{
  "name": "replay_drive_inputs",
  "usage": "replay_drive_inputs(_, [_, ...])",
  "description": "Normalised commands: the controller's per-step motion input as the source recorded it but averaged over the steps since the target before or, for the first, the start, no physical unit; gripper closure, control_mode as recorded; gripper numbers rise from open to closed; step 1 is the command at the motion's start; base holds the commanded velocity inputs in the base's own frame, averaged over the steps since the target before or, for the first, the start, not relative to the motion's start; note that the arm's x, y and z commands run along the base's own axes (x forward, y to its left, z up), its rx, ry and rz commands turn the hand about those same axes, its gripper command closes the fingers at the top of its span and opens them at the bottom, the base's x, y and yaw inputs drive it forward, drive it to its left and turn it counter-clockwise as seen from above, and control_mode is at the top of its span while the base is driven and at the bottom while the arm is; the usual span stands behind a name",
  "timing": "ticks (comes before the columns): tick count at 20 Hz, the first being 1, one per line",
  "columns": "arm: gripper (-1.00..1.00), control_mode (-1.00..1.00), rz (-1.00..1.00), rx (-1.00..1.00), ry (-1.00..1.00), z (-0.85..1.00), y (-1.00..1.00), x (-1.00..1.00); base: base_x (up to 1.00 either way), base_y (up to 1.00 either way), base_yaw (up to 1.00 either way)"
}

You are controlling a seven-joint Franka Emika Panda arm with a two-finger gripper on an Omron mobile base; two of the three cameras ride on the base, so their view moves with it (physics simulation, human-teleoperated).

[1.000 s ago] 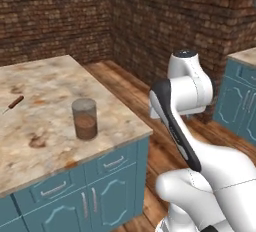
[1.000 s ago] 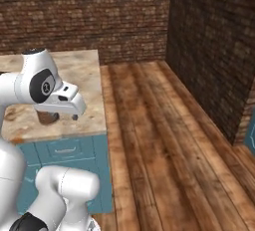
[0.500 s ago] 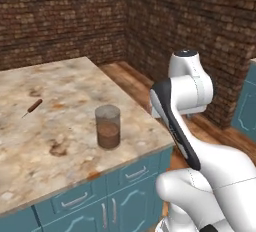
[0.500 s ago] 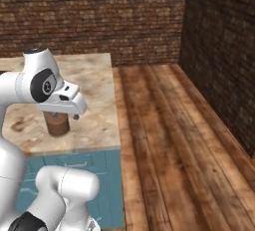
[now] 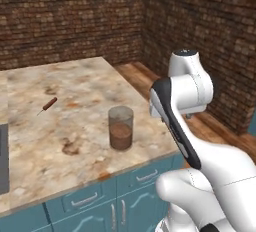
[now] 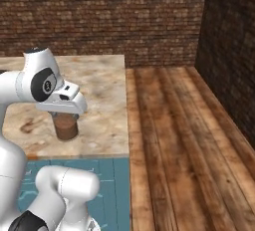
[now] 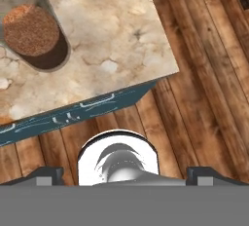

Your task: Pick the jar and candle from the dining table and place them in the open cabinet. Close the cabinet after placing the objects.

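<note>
The jar (image 5: 121, 127), a clear glass cylinder with brown inside, stands upright near the front right corner of the dining table (image 5: 75, 83). From the right base view the jar (image 6: 65, 126) is partly covered by my wrist. Seen from above in the hand view, the jar (image 7: 34, 37) sits at the upper left, on the table's corner (image 7: 121, 30). My gripper (image 7: 124, 175) hangs above the floor just off that corner, well apart from the jar. Its fingertips (image 7: 46, 174) stand wide apart, open and holding nothing. The candle and the cabinet are out of view.
A thin reddish-brown stick (image 5: 48, 104) lies on the marbled top, left of the jar. The dark sink's edge (image 5: 3, 157) shows at the far left. Teal drawers (image 5: 85, 201) run under the top. Wooden floor (image 6: 184, 140) stretches to the right, with brick walls behind.
The whole picture has shifted as the base drove: the table and jar now sit closer and further right in the left base view. The arm keeps its pose and the gripper stays open.
</note>
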Motion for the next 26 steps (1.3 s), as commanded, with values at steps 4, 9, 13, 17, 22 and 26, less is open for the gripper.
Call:
replay_drive_inputs(4, [-1.0, 1.0, 0.0, 0.0, 0.0, 0.0, 0.0, 0.0, 0.36, 0.51, 0.14])
replay_drive_inputs(9, [-1.0, 1.0, 0.0, 0.0, 0.0, 0.0, 0.0, 0.0, 0.34, 0.4, 0.1])
replay_drive_inputs(13, [-1.0, 1.0, 0.0, 0.0, 0.0, 0.0, 0.0, 0.0, 0.08, 0.0, 0.07])
replay_drive_inputs(17, [-1.0, 1.0, 0.0, 0.0, 0.0, 0.0, 0.0, 0.0, 0.18, 0.0, 0.08])
replay_drive_inputs(22, [-1.0, 1.0, 0.0, 0.0, 0.0, 0.0, 0.0, 0.0, 0.31, 0.11, 0.03])
replay_drive_inputs(26, [-1.0, -1.0, 0.0, 0.0, 0.0, 0.0, 0.0, 0.02, 0.12, 0.02, 0.01])
